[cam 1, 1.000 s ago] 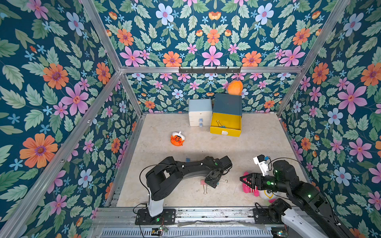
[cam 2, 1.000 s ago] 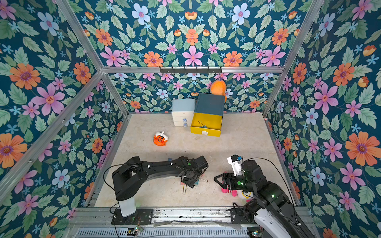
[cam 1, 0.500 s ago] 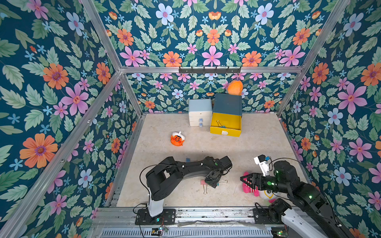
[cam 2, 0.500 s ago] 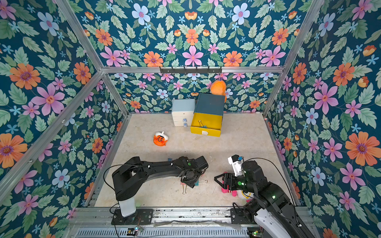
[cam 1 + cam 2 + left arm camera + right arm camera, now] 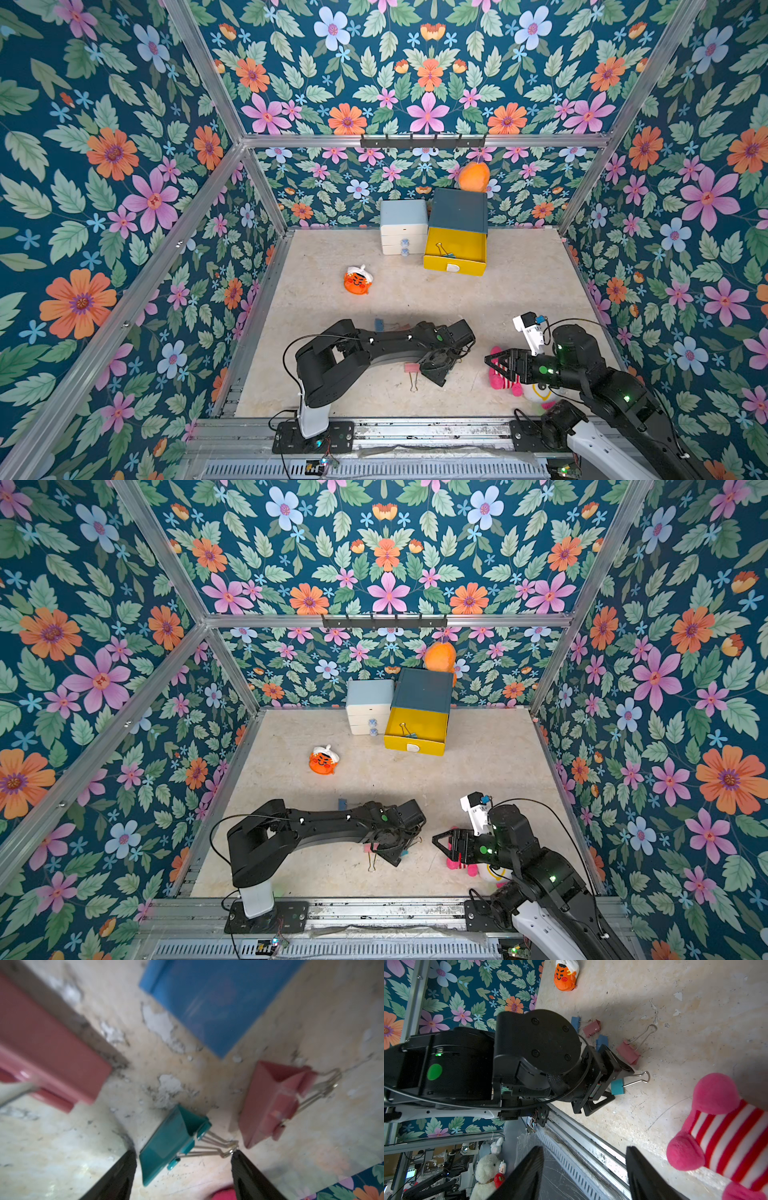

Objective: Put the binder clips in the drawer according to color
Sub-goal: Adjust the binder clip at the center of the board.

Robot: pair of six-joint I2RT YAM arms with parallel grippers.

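Open beige worktop mid-frame; left gripper, jaws apart, flanks a teal binder clip with silver handles; right gripper jaws apart, empty.

Left gripper low over scuffed beige tabletop, fingers spread. Teal binder clip lies flat between them, ungripped, wire handles reaching one fingertip. Pink binder clip just beside. Second pink clip and blue clip farther off, blurred.
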